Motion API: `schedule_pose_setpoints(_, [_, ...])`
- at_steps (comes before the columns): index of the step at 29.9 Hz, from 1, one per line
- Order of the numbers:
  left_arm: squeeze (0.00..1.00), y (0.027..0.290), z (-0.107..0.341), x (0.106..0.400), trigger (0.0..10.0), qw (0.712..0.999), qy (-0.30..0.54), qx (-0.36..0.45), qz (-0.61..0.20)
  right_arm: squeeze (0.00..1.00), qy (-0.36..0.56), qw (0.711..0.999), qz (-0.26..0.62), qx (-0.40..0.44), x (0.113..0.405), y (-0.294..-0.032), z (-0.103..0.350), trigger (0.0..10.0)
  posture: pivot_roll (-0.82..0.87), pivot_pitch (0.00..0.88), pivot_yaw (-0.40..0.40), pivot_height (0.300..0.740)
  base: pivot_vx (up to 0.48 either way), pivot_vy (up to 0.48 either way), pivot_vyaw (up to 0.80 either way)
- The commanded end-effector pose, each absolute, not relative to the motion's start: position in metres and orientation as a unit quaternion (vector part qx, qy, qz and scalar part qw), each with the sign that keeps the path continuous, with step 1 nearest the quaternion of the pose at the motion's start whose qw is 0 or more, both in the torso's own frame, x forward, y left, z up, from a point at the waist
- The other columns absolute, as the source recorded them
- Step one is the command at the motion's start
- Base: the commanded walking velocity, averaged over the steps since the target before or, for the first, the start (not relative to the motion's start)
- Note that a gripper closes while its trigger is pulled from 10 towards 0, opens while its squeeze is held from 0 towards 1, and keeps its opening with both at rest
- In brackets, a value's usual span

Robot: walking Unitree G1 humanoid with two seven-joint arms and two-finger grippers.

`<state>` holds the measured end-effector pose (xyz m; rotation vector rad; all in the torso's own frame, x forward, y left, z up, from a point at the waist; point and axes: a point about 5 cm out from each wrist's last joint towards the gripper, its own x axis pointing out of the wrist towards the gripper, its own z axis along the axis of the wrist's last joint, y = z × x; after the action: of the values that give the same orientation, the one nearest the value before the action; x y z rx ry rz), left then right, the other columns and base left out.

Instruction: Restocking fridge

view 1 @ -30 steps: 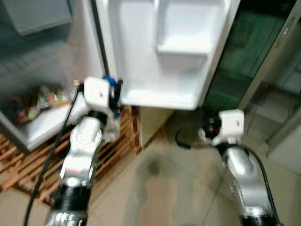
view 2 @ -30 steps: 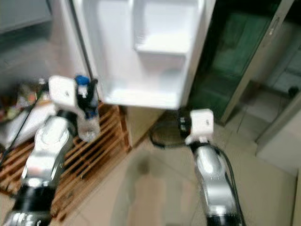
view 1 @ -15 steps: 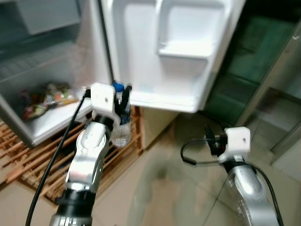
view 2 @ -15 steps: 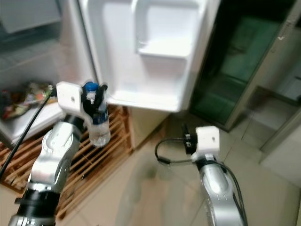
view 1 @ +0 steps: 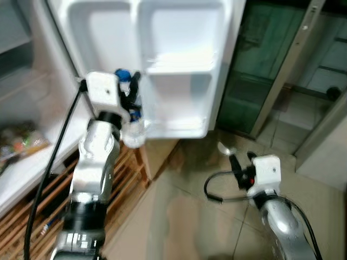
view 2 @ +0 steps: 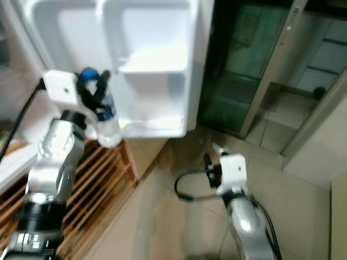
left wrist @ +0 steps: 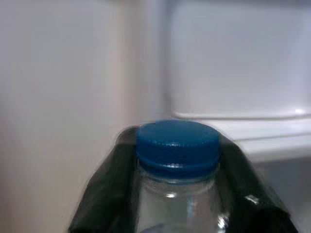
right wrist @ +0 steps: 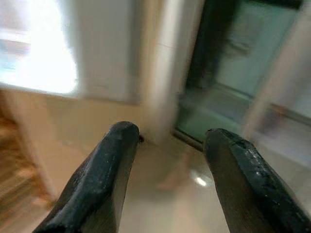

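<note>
Head views look down at the open fridge door (view 1: 179,65); wrist views look closely along each pincer.

One water bottle (view 1: 132,116), two tools, one open fridge door (view 1: 179,59), one wooden pallet (view 1: 40,208)

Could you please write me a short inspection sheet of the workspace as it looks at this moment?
Surface: glossy tiled floor; wooden slatted pallet under the fridge.
Job's things: clear water bottle with blue cap, held upright in front of the open fridge door; its white door shelves look bare.
Clutter: colourful packets on the fridge's inner shelf, blurred.
Grippers: left gripper shut on the bottle's neck; right gripper open, low over the floor, holding nothing.
Cables: black cable along the left arm; black loop beside the right wrist.
Surroundings: dark green sliding glass door on the right.
</note>
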<state>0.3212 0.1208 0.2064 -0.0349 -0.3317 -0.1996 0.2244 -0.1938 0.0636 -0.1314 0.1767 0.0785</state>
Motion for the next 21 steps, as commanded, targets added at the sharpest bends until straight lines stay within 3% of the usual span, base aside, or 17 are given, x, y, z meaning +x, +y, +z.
schedule_pose_setpoints(1, [0.00,0.132,0.214,0.319,10.0,0.979,-0.184,0.002,-0.086,0.00,0.074,0.994,0.063,-0.055,0.229,-0.180,0.068,10.0,-0.14,0.000,0.032,0.740,0.000,0.480,0.00])
schedule_pose_setpoints(14, [0.00,0.132,0.208,0.324,10.0,0.981,-0.181,0.046,-0.053,0.00,0.080,0.992,0.080,-0.056,0.232,-0.173,0.066,10.0,-0.14,0.000,0.030,0.740,0.000,0.037,0.00])
schedule_pose_setpoints(18, [0.00,0.121,0.205,0.331,10.0,0.980,-0.192,0.021,-0.054,0.00,0.081,0.992,0.084,-0.057,0.233,-0.172,0.065,10.0,-0.14,0.000,0.018,0.740,0.000,0.000,0.00])
schedule_pose_setpoints(21, [0.00,0.096,0.211,0.346,10.0,0.976,-0.202,-0.034,-0.075,0.00,0.080,0.990,0.096,-0.060,0.234,-0.168,0.067,10.0,-0.16,0.000,0.010,0.740,0.000,0.000,0.00])
